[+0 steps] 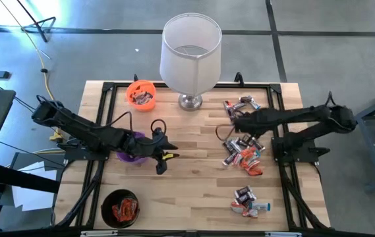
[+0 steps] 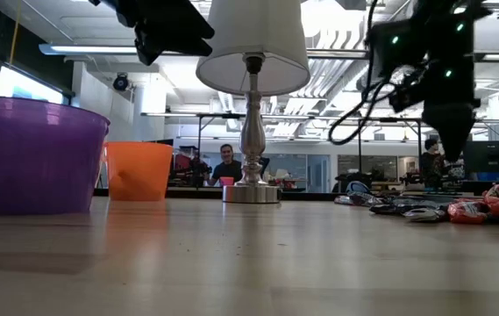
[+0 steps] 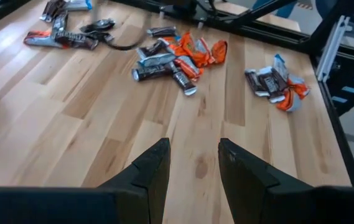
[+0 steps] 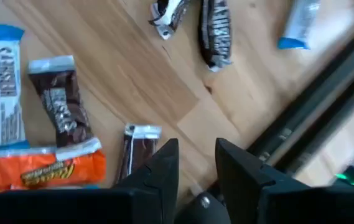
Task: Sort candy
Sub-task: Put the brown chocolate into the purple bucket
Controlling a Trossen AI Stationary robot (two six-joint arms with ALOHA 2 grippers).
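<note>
Hovering my right gripper, jaws parted and empty, over the candy; light, crinkly, slippery wrappers are calling for a mid-body pinch.

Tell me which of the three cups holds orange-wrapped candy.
The black cup, at the table's near left corner. The orange cup holds dark-wrapped pieces, and the purple cup is hidden under the left arm.

- left arm: matte black, chunky segmented links, thin black cable looped near the wrist
- left gripper: two black angular fingers, faceted, tapered tips
- right arm: same black build, green status LEDs lit on the housing
- right gripper: black wedge fingers, silver screw at base
</note>
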